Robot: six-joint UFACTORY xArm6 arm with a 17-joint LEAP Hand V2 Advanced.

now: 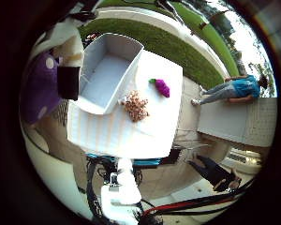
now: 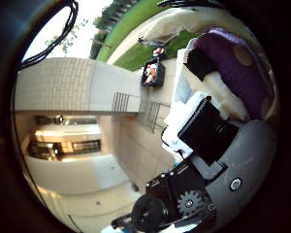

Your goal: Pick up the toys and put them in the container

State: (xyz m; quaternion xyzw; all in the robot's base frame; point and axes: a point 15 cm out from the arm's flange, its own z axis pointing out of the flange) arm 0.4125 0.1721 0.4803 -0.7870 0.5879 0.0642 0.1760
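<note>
A big purple plush toy (image 1: pixel 36 89) with a white part (image 2: pixel 215 92) sits close against my palm. My hand's (image 2: pixel 199 131) black and white fingers curl against it and carry it high above the table. Far below, in the little finger side palm view, an open white container (image 1: pixel 108 70) stands on a white table (image 1: pixel 117 131). A small tan toy (image 1: pixel 134 105) and a small purple toy (image 1: pixel 162 88) lie on the table beside the container.
The arm's base (image 1: pixel 119 187) stands at one edge of the table. Paving (image 1: pixel 229 122) and a lawn (image 1: pixel 178 47) surround the table. The thumb side palm view shows a building wall (image 2: pixel 78 87) and steps (image 2: pixel 136 107).
</note>
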